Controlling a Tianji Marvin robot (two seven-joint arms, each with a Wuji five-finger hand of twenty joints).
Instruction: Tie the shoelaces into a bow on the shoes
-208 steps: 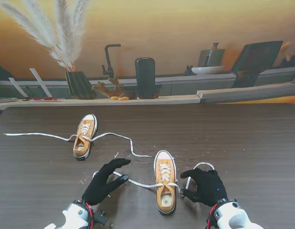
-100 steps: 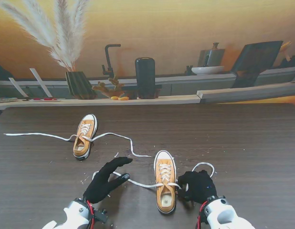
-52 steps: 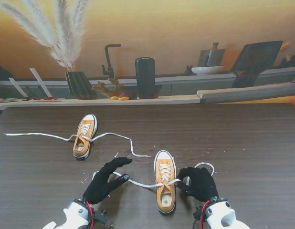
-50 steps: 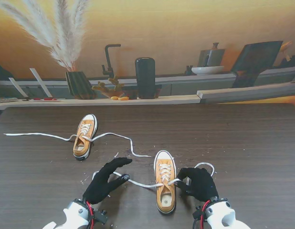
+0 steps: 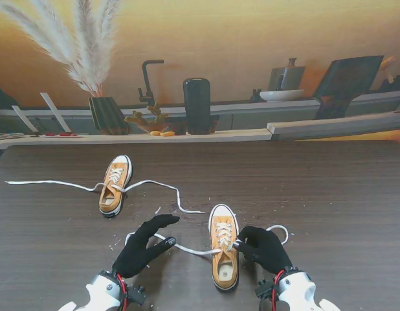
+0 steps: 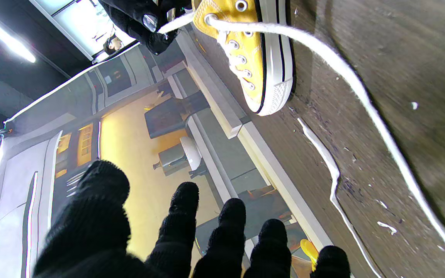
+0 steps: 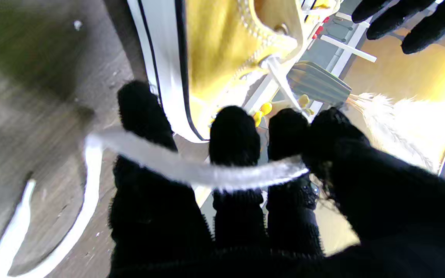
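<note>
Fingers of the right hand (image 5: 261, 248) pinch the right lace (image 7: 191, 168) beside the near sneaker (image 5: 224, 254), ready to cross it; the left hand (image 5: 143, 246) rests spread, holding nothing.

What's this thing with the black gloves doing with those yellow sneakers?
It is trying to tie the near shoe. The right hand pinches that shoe's right lace beside the eyelets; the left hand rests open by the left lace. No bow yet. The far shoe lies untied.
</note>
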